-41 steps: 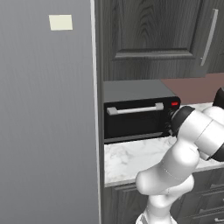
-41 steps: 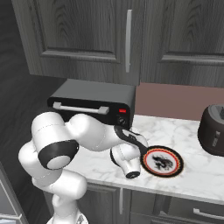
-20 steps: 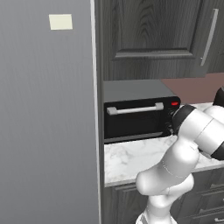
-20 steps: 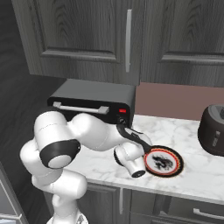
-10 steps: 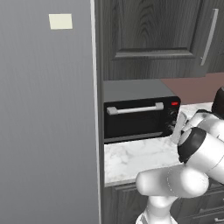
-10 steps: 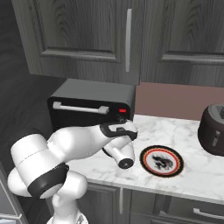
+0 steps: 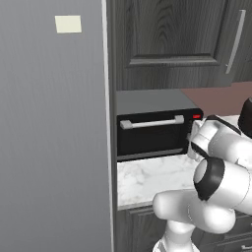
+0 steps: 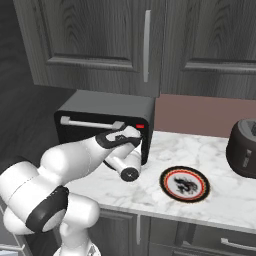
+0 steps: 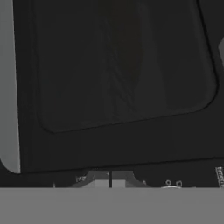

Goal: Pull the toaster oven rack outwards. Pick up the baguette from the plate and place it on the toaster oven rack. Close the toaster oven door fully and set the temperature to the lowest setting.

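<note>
Now the white arm's claw (image 9: 110, 178), pinched fully shut and holding nothing, hovers right by the toaster oven's control panel, beside the shut door (image 7: 150, 139), whose silver bar handle (image 7: 153, 122) runs sideways along the top edge.

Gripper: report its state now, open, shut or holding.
Gripper: shut, fingertips together, holding nothing, close to the knob panel right of the toaster oven door.
</note>
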